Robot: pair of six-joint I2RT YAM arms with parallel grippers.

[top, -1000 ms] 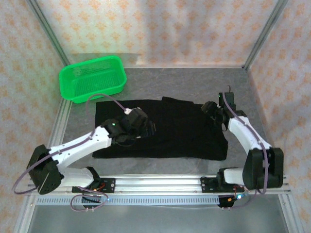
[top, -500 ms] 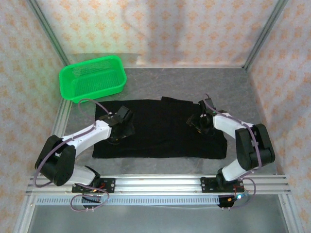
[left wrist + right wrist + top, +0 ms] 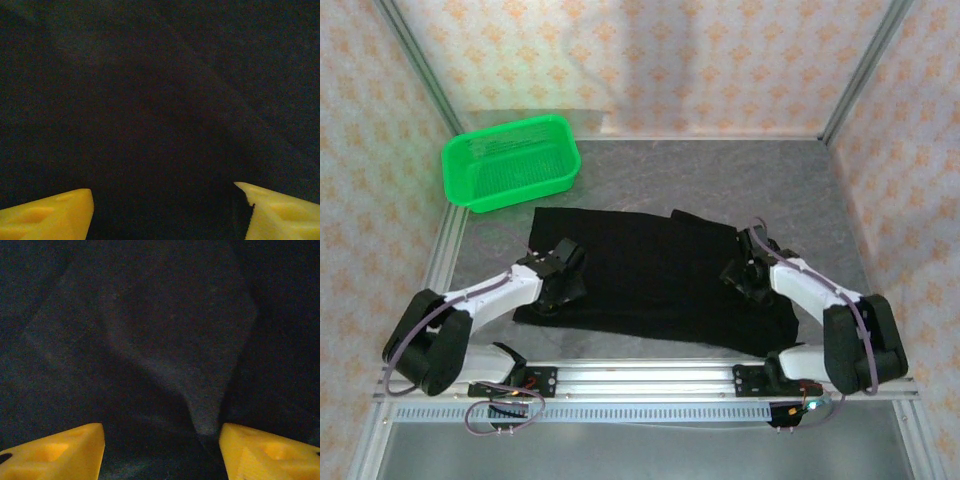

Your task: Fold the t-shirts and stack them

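Top external view: you see a green basket (image 3: 510, 160) at the far-left corner of the grey surface (image 3: 720, 170), well apart from both arms. The black t-shirt (image 3: 650, 270) lies spread across the near middle. The left end effector (image 3: 556, 292) sits low over its left edge, and the right end effector (image 3: 740, 276) over its right part. Both stand open, yellow fingers (image 3: 50, 212) apart, with a soft ridge of cloth below the right pair.

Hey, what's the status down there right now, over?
Left pincer open, right pincer open, both close over the cloth. Black t-shirt spread wide, wrinkled, no stack yet. Green basket sits apart, far left; nothing blocking.
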